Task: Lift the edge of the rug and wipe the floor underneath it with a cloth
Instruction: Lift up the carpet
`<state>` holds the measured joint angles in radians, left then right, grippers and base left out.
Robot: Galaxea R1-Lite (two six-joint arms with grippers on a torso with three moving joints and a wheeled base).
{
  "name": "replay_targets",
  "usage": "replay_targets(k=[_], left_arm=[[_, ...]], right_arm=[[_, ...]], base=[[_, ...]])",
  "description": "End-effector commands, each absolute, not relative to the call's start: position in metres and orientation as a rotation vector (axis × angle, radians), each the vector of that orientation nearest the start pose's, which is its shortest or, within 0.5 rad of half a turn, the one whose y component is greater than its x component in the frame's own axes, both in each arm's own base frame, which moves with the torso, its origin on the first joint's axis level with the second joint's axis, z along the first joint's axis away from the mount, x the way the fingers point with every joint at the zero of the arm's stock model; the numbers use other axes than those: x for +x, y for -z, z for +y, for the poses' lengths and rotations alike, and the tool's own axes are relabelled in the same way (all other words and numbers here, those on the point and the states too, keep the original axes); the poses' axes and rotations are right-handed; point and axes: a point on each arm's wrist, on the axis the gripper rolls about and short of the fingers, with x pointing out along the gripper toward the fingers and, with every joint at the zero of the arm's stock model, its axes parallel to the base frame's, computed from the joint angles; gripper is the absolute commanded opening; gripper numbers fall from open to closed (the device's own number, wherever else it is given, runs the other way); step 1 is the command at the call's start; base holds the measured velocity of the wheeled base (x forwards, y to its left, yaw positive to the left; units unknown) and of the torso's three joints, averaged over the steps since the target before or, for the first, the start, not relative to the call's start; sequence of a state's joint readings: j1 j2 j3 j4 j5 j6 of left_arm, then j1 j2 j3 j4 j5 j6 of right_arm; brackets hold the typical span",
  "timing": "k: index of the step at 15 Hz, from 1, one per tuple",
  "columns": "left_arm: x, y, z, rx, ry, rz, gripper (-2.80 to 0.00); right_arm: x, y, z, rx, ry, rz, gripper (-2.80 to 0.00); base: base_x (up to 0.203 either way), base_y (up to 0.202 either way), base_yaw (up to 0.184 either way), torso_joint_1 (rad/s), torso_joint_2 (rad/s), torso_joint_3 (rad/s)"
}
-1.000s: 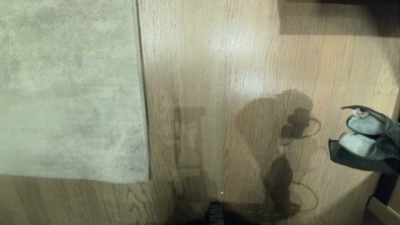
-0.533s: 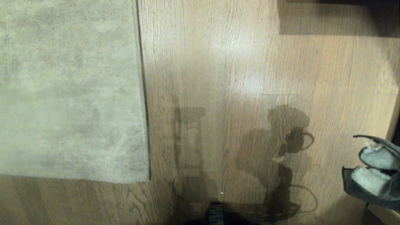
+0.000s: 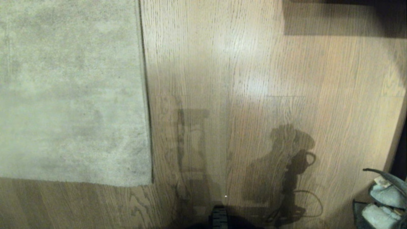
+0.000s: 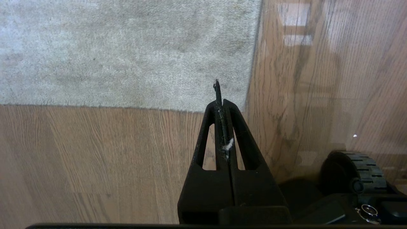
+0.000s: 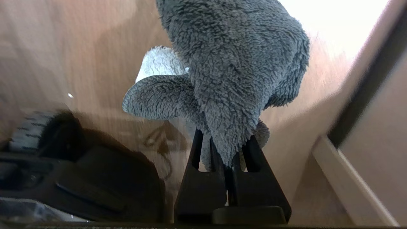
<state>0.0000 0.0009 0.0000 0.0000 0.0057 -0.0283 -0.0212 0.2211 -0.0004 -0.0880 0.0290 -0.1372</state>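
Wood-plank floor [image 3: 260,63] fills most of the head view, with the rug edge [image 3: 147,127] lying flat on the robot's left side, its corner down. By that look, no lifting of the rug is under way. At the lower right the right gripper [image 5: 229,159] is clamped on the grey cloth [image 5: 235,73], well apart from the rug. The left gripper [image 4: 222,105] hangs closed and empty above the rug corner.

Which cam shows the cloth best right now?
Right wrist view: the cloth fills the upper middle of the frame, pinched between the right gripper's shut fingers. Head view catches only part of it at the lower right corner. Left wrist view shows none of it.
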Motion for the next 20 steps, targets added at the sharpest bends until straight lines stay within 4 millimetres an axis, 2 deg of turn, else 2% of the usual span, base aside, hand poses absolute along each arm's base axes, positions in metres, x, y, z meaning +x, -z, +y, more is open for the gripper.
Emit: replay_targets(k=[1, 6, 12, 20], left_arm=[[-0.023, -0.076, 0.0, -0.029, -0.006, 0.001, -2.8], [-0.023, -0.076, 0.0, -0.029, -0.006, 0.001, -2.8], [-0.023, -0.076, 0.0, -0.029, -0.006, 0.001, -2.8], [-0.023, -0.076, 0.0, -0.029, -0.006, 0.001, -2.8]], right_arm=[[-0.012, -0.083, 0.0, -0.133, -0.013, 0.09, -2.8], [-0.023, -0.079, 0.0, -0.13, -0.009, -0.038, -2.8], [-0.023, -0.077, 0.0, 0.017, -0.006, -0.015, -2.8], [-0.023, -0.077, 0.0, 0.015, -0.006, -0.015, -2.8]], base=[[0.0, 0.0, 0.0, 0.0, 0.0, 0.0], [0.0, 0.0, 0.0, 0.0, 0.0, 0.0], [0.0, 0.0, 0.0, 0.0, 0.0, 0.0], [0.0, 0.0, 0.0, 0.0, 0.0, 0.0]])
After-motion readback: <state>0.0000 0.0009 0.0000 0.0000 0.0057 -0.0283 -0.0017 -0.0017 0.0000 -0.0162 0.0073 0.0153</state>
